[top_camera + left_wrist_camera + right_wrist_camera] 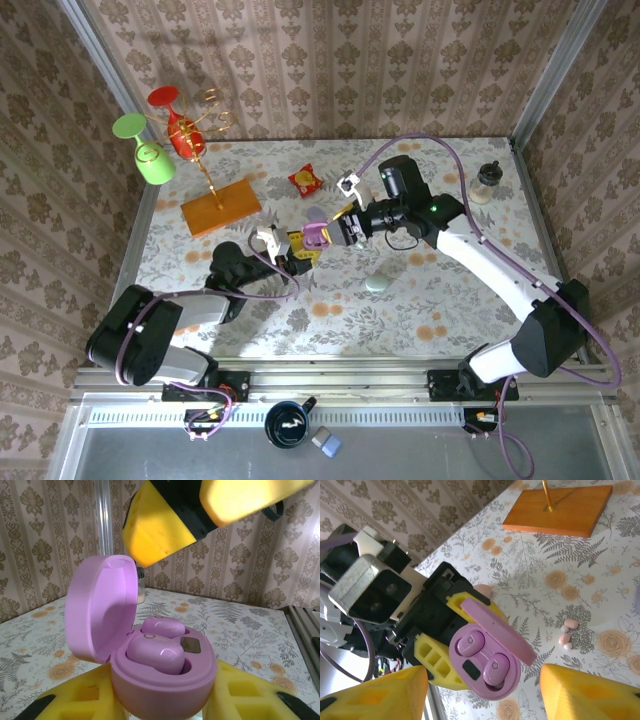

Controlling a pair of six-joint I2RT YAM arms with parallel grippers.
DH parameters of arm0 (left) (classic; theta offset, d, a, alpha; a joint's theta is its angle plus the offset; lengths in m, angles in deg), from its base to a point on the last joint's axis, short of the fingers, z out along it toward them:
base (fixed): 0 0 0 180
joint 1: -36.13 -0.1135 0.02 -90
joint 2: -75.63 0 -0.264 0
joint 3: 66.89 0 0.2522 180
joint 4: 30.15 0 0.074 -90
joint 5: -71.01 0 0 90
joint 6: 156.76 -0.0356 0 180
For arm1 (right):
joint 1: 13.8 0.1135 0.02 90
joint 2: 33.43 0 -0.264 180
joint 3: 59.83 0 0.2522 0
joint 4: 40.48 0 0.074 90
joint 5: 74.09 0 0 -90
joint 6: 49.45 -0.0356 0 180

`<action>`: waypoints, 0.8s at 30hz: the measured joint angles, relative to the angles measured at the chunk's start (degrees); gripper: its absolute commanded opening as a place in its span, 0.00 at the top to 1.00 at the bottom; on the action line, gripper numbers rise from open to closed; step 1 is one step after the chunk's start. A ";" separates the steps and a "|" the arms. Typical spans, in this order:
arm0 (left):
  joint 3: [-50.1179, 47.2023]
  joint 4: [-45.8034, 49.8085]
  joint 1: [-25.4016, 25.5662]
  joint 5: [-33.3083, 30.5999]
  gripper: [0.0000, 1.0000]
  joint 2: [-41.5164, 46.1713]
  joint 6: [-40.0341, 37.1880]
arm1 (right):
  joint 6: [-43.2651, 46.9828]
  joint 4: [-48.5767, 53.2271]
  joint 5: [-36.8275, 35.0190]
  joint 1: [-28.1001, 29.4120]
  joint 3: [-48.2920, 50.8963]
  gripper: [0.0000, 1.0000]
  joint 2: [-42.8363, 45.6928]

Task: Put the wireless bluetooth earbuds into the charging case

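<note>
Case (165, 685) gripped open in the left end effector (160, 705), both earbuds (155, 652) seated inside.
By the left wrist view the two lilac buds are shown side by side in their wells, the lid (100, 610) raised at the left; the clamping fingers are cut off at the bottom edge. By the right wrist view the right end effector (482, 695) is shown spread wide and empty above the case, and a few tiny pink pieces (566, 632) are seen lying apart on the tabletop (530, 565), too small to be identified. From the top, the case is partly masked by both end effectors.
</note>
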 measured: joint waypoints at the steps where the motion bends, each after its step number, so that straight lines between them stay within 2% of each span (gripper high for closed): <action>1: -0.02 0.00 0.00 0.00 0.70 0.00 0.00 | -0.20 0.00 0.44 -0.07 -0.57 0.33 -0.37; 6: -0.02 0.00 0.00 0.00 0.70 0.02 0.02 | 0.04 0.24 2.25 0.11 -4.59 0.29 -3.78; 13: -0.02 -0.02 0.00 -0.02 0.70 0.59 0.61 | 1.22 1.95 5.01 0.81 -5.09 0.29 -5.55; 24: -0.02 0.00 0.00 -0.90 0.70 0.63 1.44 | 1.75 2.82 6.36 0.85 -2.73 0.30 -3.65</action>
